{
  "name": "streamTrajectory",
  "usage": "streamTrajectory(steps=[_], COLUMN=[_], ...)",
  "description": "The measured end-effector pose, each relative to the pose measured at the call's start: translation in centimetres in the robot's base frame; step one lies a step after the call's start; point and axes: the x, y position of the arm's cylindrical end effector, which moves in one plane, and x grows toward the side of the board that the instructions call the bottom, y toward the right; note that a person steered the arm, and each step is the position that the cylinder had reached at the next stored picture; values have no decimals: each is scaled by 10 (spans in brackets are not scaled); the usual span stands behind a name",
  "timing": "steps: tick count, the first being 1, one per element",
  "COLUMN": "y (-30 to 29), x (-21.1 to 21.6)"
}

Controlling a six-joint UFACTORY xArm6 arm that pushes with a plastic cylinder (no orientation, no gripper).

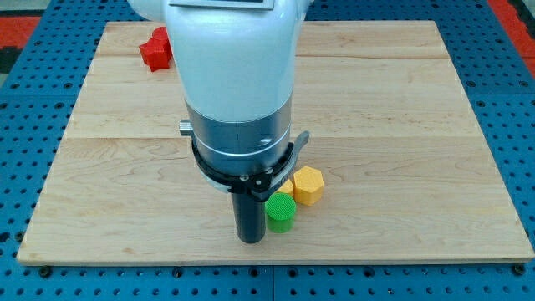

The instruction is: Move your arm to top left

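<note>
My tip (250, 240) stands near the board's bottom edge, a little left of centre, at the end of the dark rod under the big white and grey arm body. A green round block (280, 213) touches or nearly touches the rod on its right. A yellow hexagonal block (308, 185) lies just up and right of the green one, and a second yellow block (284, 190) peeks out behind the green one, partly hidden by the arm. A red block (155, 50) lies near the board's top left, partly hidden by the arm body.
The wooden board (401, 125) lies on a blue perforated table (510, 100). The arm body hides much of the board's upper middle.
</note>
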Motion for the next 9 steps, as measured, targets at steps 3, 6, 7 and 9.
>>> streamTrajectory(steps=[3,6,7,9], y=[-1,-71,-115,-167], x=[-2,-38,-78,-166])
